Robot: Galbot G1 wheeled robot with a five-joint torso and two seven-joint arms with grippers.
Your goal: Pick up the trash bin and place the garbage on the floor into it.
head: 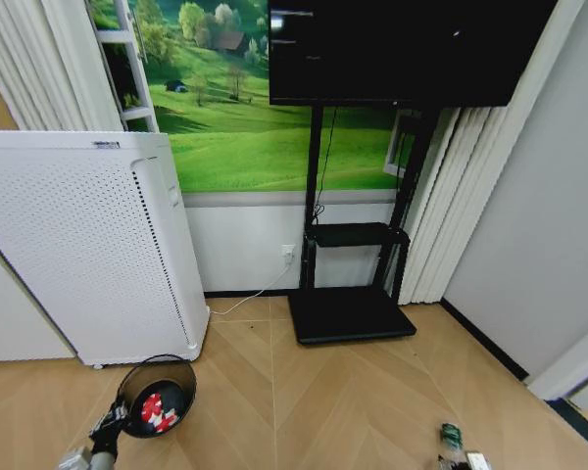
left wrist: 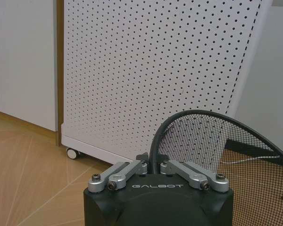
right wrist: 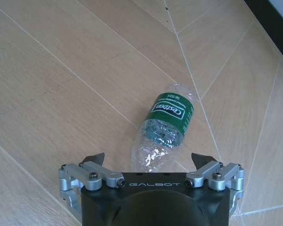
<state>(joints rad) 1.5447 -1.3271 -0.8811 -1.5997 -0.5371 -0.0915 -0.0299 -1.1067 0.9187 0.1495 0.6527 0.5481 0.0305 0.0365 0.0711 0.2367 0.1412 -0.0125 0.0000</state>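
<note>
While its fingers pinch the rim, left gripper holds the trash bin, red-and-white wrapper inside | right gripper spread wide, holding nothing, plastic bottle lying between its fingertips on the floor | white perforated appliance just beyond the bin

Light tan herringbone wood floor, a clear green-labelled plastic bottle lay on its side on the boards, a tall white perforated appliance and a black TV stand base stood by the wall
</note>
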